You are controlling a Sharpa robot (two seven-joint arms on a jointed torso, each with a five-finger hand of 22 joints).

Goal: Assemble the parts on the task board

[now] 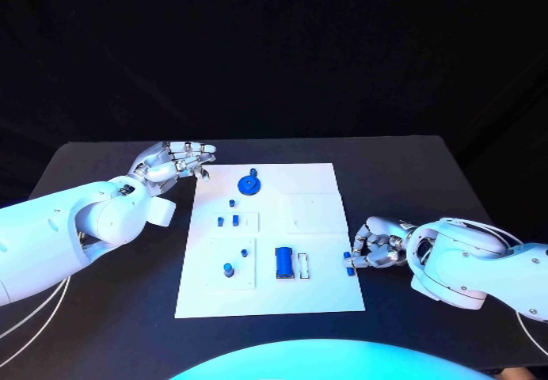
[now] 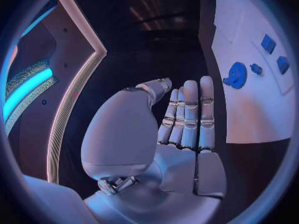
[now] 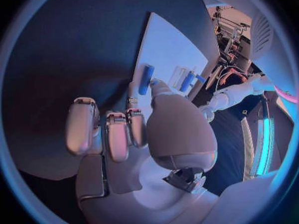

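Right hand: placed at the right edge of the task board, near its front half; a small blue part is just below the thumb and a finger at that edge, not gripped, and in the right wrist view the same part is seen as a short blue bar near the fingertips at the board's border, the remaining fingers being curled. Left hand: held over the black surface just beside the board's far left corner, nothing being gripped; in the left wrist view its fingers are laid straight and side by side, the thumb set apart, with the palm open. Task board: a white plate laid lengthwise at the middle of the surface. On it, listed from the far end: a round blue gear, also seen in the left wrist view; two small blue pieces on a raised white square at centre left; a blue peg standing in a second white square near the front left; a larger blue block lying flat just to the right of it, with a white slotted piece just beside that block.
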